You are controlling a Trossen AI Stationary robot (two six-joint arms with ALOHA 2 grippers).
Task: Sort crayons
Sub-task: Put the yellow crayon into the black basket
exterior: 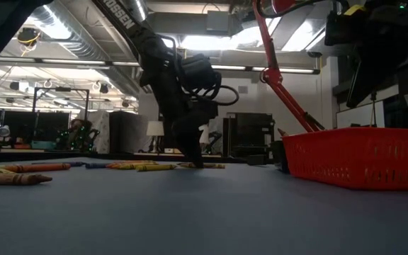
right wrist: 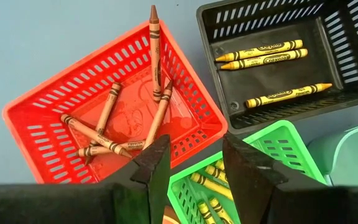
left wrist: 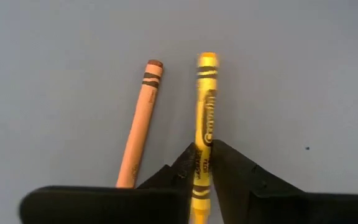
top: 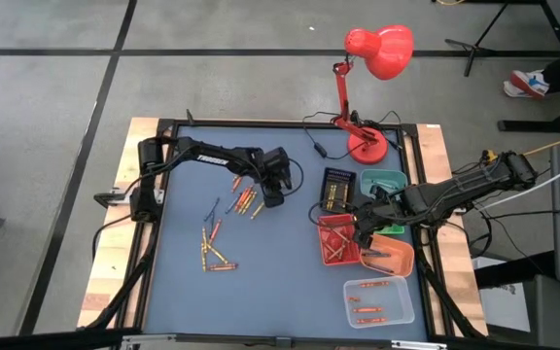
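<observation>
Blue-grey desk (top: 280, 282) inside a dark frame, with the red lamp (top: 372, 58) standing at its far edge as the landmark. Left gripper (top: 272, 197) is working down and to the left of the lamp base, its fingers (left wrist: 166, 180) closing around a yellow crayon (left wrist: 204, 124) that is lying flat on the desk; an orange crayon (left wrist: 140, 118) is lying just beside it, apart from the yellow one. Other crayons (top: 217, 248) are lying scattered farther from the lamp. Right gripper (top: 366, 233) is hovering below the lamp over the red tray (right wrist: 110, 118), its fingers (right wrist: 151, 168) standing spread and holding nothing. Judged risks: the fingers are gripping near one end of the yellow crayon, so it may pivot or slip on lifting; the near finger may nudge the orange neighbour. Left wrist view alone is showing the contact on the crayon; low view is showing the fingertips down at the desk surface. Right wrist view is showing the sorting most closely: orange-brown crayons in the red tray, yellow ones in the black tray (right wrist: 328, 37).
</observation>
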